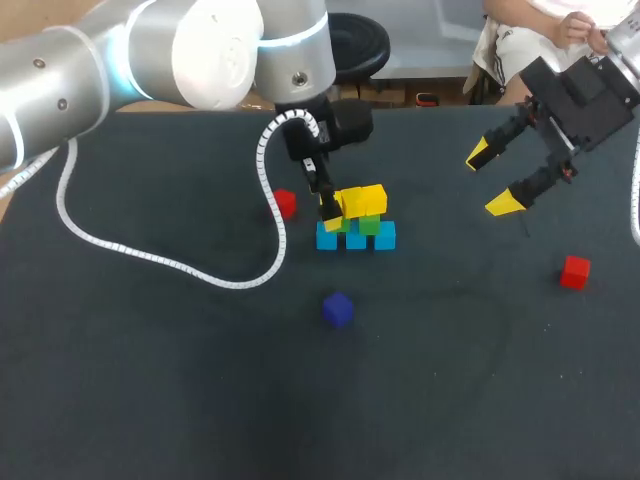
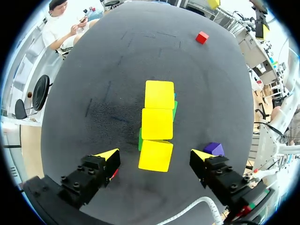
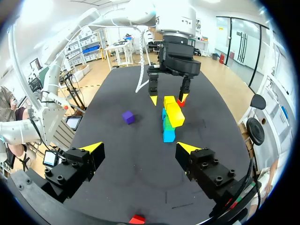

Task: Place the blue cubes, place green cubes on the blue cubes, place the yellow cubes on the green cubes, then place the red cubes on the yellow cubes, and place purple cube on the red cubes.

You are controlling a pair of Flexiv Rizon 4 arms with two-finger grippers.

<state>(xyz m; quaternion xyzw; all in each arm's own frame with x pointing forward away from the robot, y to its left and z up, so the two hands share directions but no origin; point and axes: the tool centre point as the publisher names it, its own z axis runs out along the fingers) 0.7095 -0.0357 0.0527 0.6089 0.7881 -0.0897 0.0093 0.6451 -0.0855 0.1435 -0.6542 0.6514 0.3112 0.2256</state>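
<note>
Left end effector (image 2: 154, 155) hovering over yellow cubes (image 2: 157, 123), spread wide — gripping nothing; right end effector (image 3: 139, 147) hanging wide, well apart.

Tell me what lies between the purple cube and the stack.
Nothing: only bare table between the purple cube and the stack, as the head view shows.

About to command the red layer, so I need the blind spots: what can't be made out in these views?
- Left wrist view: the yellow cubes cover most of the green cubes and blue cubes; their count is hidden.
- Left wrist view: one red cube sits mostly behind a finger of the left gripper.
- Right wrist view: the other red cube is cut off by the rim.
</note>
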